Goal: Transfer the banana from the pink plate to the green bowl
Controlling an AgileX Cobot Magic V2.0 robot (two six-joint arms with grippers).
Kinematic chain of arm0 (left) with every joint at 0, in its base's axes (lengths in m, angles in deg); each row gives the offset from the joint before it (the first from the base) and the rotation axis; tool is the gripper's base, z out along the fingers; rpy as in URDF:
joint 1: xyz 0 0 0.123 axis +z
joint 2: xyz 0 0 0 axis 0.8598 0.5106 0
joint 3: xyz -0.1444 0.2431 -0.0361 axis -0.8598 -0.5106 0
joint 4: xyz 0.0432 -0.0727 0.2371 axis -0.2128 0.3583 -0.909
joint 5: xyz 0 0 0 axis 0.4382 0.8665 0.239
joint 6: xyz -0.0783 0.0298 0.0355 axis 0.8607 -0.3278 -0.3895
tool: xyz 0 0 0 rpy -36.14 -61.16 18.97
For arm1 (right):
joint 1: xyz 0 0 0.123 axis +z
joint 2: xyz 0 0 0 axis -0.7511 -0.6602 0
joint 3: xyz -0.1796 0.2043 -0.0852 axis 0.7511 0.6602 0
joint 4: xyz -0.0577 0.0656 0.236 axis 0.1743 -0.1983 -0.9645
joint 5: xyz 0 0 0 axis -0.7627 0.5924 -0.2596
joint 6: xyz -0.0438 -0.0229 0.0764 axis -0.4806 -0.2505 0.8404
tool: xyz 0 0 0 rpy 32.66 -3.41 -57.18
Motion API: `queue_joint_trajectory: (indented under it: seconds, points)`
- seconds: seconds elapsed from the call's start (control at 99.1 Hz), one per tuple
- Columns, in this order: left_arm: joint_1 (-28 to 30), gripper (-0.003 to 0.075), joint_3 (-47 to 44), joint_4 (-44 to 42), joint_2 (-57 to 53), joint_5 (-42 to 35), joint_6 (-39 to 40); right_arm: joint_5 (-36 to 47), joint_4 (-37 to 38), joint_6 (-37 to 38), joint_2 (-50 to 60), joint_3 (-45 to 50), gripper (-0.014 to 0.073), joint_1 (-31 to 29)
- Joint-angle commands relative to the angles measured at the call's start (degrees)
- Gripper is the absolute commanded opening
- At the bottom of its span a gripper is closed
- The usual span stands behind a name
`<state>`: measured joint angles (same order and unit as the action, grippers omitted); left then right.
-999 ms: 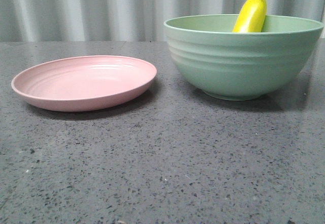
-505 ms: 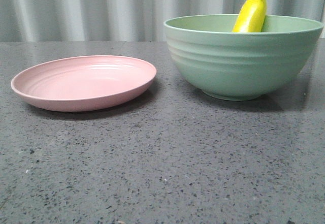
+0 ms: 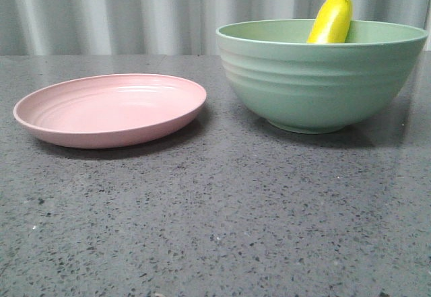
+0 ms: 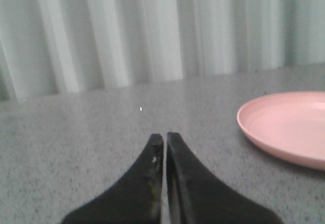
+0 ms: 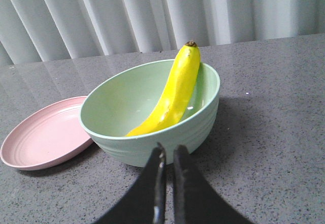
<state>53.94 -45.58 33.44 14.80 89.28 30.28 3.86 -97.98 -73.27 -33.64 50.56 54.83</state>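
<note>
The banana (image 3: pixel 331 18) leans inside the green bowl (image 3: pixel 316 85), its dark tip sticking up over the far rim. In the right wrist view the banana (image 5: pixel 175 94) rests against the wall of the bowl (image 5: pixel 152 148). The pink plate (image 3: pixel 111 112) lies empty left of the bowl; it shows in the right wrist view (image 5: pixel 43 135) and the left wrist view (image 4: pixel 289 127). My left gripper (image 4: pixel 165 137) is shut and empty, away from the plate. My right gripper (image 5: pixel 168 150) is shut and empty, in front of the bowl. Neither gripper shows in the front view.
The dark speckled stone tabletop (image 3: pixel 215 216) runs under both dishes. A pale pleated curtain (image 3: pixel 135 7) hangs behind the table's far edge.
The plate and bowl sit very slightly further left in the front view; otherwise nothing has moved.
</note>
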Motion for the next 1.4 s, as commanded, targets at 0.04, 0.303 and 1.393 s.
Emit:
queue_joint_trajectory:
  seconds: [0.04, 0.303, 1.393]
  points:
    - [0.3, -0.002, -0.5, 0.6, -1.7, 2.8, 0.1, 4.5, -0.3, -0.7, -0.6, -1.5, -0.0069, -0.1]
    - [0.3, -0.002, -0.5, 0.6, -1.6, 12.8, 0.1, 4.5, -0.3, -0.7, -0.6, -1.5, -0.0069, -0.1]
    - [0.3, -0.002, -0.5, 0.6, -1.6, 12.1, 0.1, 6.5, 0.9, -0.7, -0.6, 0.4, -0.0069, -0.1]
